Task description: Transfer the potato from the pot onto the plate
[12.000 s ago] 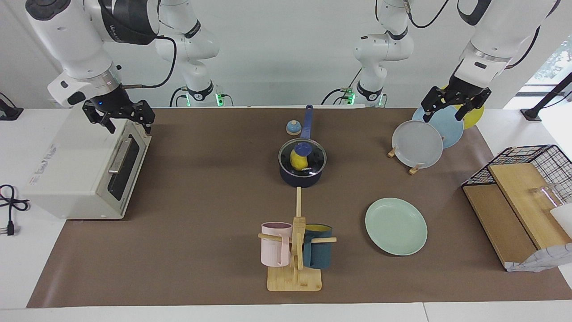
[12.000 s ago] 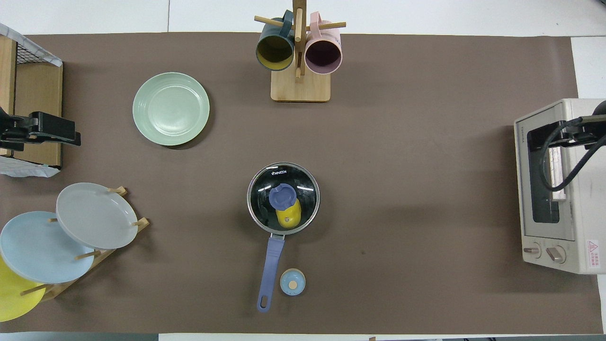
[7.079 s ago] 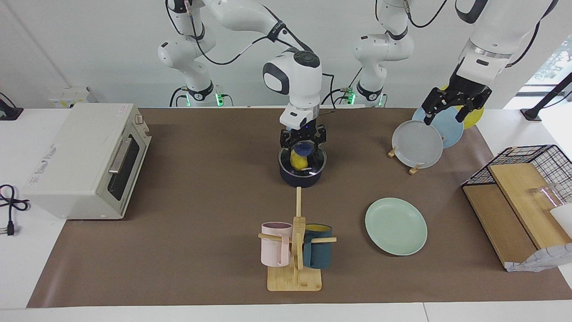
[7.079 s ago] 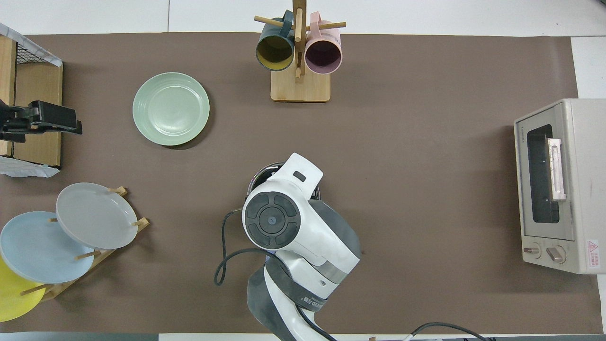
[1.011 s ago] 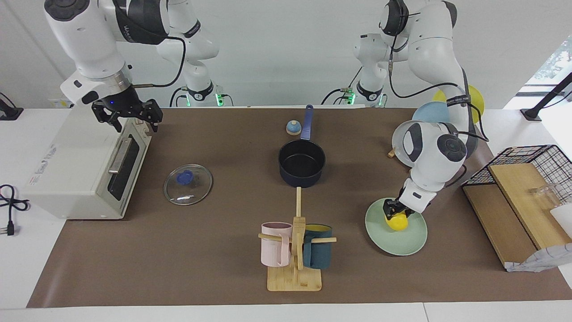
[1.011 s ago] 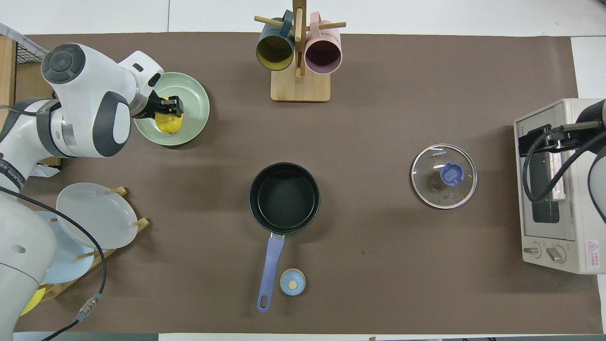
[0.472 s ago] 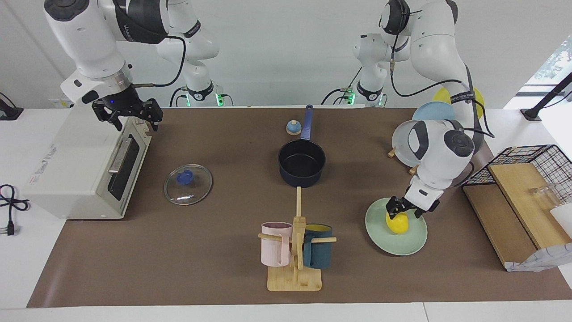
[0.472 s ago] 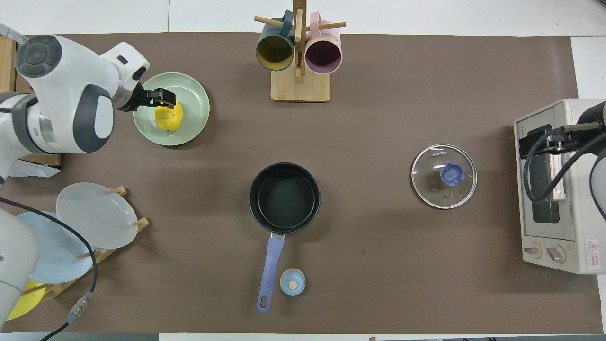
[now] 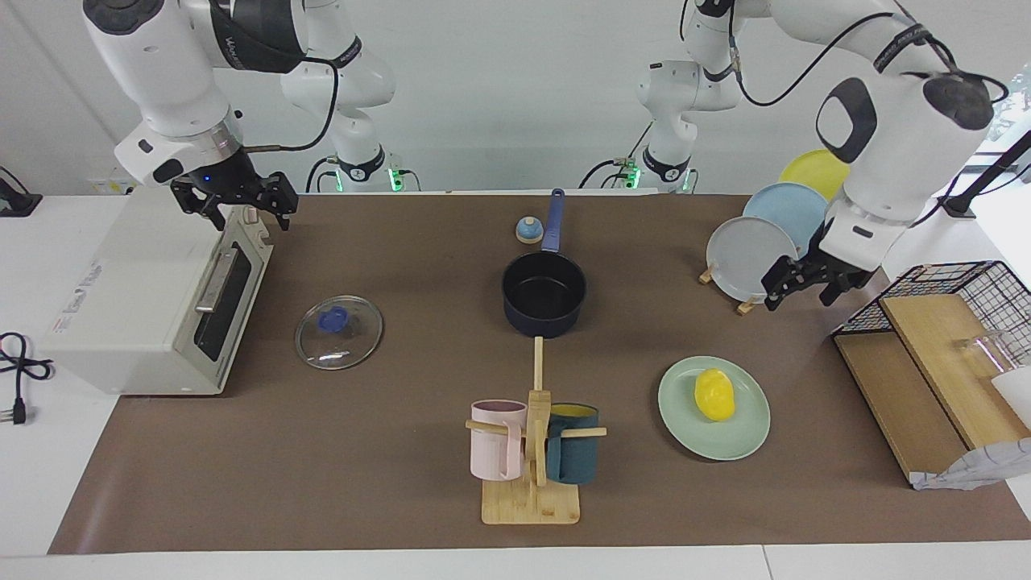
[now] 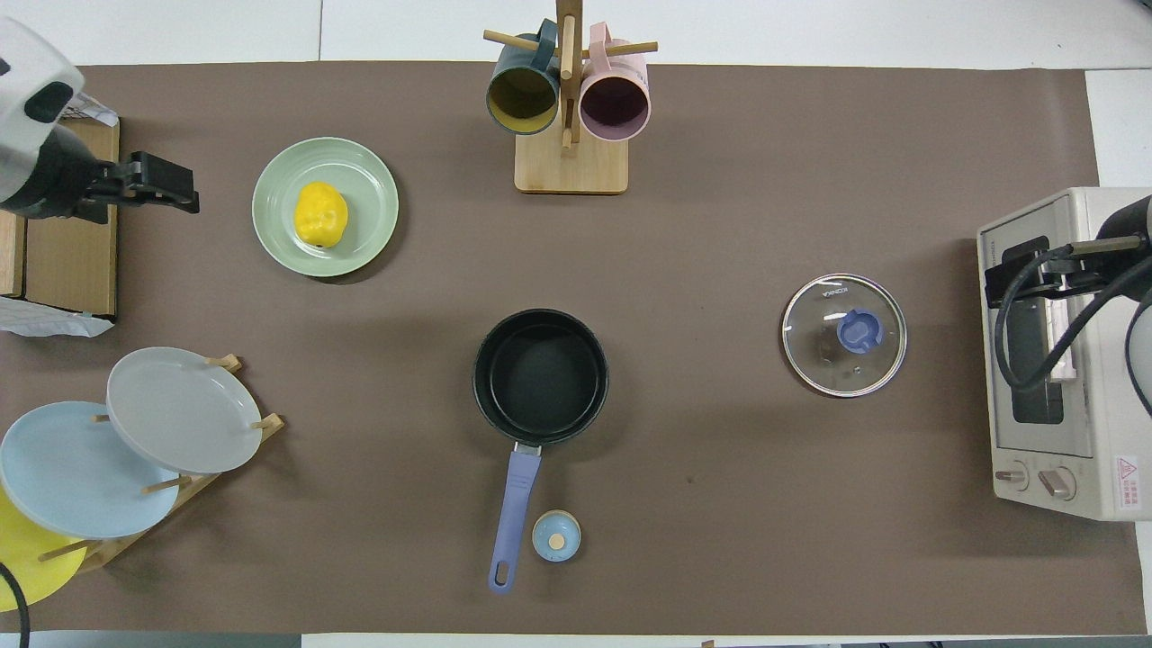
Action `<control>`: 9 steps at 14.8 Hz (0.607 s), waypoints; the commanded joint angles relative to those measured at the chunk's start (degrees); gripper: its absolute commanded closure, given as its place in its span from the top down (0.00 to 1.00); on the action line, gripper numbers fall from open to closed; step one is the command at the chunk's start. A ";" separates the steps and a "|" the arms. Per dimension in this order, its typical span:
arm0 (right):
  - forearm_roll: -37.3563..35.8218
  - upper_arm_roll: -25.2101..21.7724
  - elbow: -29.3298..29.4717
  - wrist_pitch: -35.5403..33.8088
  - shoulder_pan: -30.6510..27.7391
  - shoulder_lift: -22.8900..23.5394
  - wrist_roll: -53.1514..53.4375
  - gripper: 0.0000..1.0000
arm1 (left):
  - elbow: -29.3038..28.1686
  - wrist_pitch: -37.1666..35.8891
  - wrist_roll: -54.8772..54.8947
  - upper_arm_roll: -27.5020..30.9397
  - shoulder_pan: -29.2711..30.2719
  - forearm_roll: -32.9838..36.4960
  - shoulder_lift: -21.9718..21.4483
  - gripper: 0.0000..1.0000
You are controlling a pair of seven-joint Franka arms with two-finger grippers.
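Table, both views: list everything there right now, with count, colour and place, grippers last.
potato: 1, yellow, on the plate
plate: 1, mint green, toward the left arm's end
pot: 1, navy, mid-table, empty
glass lid: 1, blue knob, in front of the toaster oven
toaster oven: 1, white, right arm's end
racked plates: 3, grey, blue, yellow
mugs: 2, pink, teal, on wooden stand
left gripper: open, raised beside the racked plates
right gripper: open, over the toaster oven

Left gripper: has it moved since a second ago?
Yes. The left gripper has risen off the plate, leaving the potato there, and now hangs over bare mat beside the plate rack, jaws open.
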 commanded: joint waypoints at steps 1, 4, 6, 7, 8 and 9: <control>0.77 0.12 0.34 0.71 -1.15 -0.09 0.77 1.00 | -1.96 -6.25 0.14 -0.21 -0.33 1.23 -5.77 1.00; 0.86 0.12 0.34 0.70 -1.06 -0.09 0.86 1.00 | -2.05 -11.88 0.22 -1.61 0.81 1.50 -8.77 1.00; 1.03 0.12 0.34 1.06 -0.97 -0.18 0.77 1.00 | -2.75 -13.82 -0.12 -7.12 5.54 1.50 -9.04 1.00; 1.03 0.12 0.34 0.97 -0.89 -0.18 0.68 1.00 | -2.93 -13.74 -1.43 -8.11 6.08 1.50 -9.21 1.00; 1.03 0.12 0.34 0.97 -1.06 -0.18 0.60 1.00 | -2.84 -13.65 -2.14 -8.47 6.35 1.50 -9.22 1.00; 1.03 -0.06 0.26 1.06 -1.06 -0.18 0.59 1.00 | -2.58 -13.92 -2.06 -8.47 6.26 1.41 -9.30 1.00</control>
